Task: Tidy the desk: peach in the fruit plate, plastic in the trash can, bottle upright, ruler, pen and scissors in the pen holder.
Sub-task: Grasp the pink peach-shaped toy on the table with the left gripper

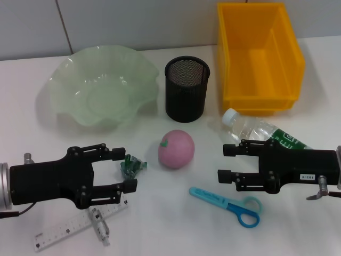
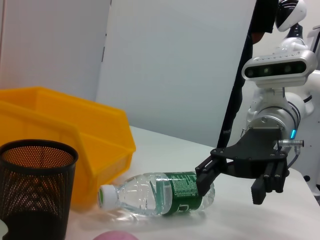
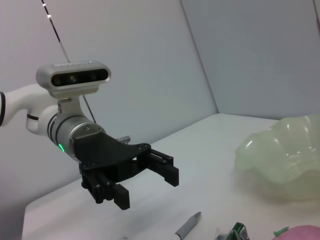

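No item sorted yet: left gripper (image 1: 120,169), jaws spread, hovers lower left near green plastic (image 1: 131,166); next, move to the pink peach; right gripper (image 1: 229,163), jaws spread, idles lower right.

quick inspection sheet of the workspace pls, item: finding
surface: white table, lit evenly.
job's things: pink peach on the table, outside the pale green wavy plate; clear plastic bottle with green label lying on its side; blue-handled scissors, clear ruler and grey pen on the table; black mesh pen holder upright; green plastic scrap near the left tool; yellow bin at the back.
clutter: nothing seen.
grippers: left tool open, beside the scrap; right tool open, in front of the bottle.
cables: thin black cable behind the right arm.
surroundings: grey wall panels.
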You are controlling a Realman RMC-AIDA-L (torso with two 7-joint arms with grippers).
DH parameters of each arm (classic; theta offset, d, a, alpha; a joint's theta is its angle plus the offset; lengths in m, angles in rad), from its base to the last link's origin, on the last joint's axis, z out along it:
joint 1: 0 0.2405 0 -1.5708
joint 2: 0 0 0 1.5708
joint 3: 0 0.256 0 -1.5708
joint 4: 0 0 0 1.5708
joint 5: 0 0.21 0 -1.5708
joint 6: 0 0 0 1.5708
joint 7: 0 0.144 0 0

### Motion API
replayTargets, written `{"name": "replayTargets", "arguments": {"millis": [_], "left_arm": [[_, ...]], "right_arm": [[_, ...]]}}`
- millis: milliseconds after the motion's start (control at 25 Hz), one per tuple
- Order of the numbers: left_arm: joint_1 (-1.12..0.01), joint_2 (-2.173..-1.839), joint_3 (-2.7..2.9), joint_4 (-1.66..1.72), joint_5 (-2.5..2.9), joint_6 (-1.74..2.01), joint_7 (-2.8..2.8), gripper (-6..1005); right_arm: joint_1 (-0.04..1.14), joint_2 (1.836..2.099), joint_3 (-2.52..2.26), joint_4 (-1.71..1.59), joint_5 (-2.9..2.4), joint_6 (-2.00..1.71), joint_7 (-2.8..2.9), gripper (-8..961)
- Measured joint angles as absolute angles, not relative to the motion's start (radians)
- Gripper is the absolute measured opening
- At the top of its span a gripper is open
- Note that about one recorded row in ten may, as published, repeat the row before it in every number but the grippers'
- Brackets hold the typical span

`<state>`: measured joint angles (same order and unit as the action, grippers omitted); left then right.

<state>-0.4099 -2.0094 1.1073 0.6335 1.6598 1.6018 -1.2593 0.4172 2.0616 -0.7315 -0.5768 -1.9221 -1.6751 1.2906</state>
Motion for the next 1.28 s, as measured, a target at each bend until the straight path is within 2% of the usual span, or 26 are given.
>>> {"name": "replayTargets", "arguments": {"millis": [840, 1000, 1040, 1280], "left_arm": [[-0.431, -2.015, 1.106, 0.700, 1.665, 1.576, -1.272, 767], [-0.473, -2.025, 1.106, 0.780, 1.739, 1.523, -1.317, 768], [-0.514, -2.037, 1.106, 0.800, 1.796, 1.503, -1.331, 768], [-0.612, -2.064, 1.111, 0.814, 1.934, 1.447, -1.346, 768]], "right_arm": [[0.411, 2.059, -0.729, -0.571, -1.925, -1.673, 1.293, 729], [0.406, 2.055, -0.729, -0.571, -1.929, -1.673, 1.296, 729], [0.402, 2.054, -0.729, -0.571, -1.929, -1.672, 1.297, 729], [0.397, 2.047, -0.729, -0.571, -1.930, -1.658, 1.299, 729]]}}
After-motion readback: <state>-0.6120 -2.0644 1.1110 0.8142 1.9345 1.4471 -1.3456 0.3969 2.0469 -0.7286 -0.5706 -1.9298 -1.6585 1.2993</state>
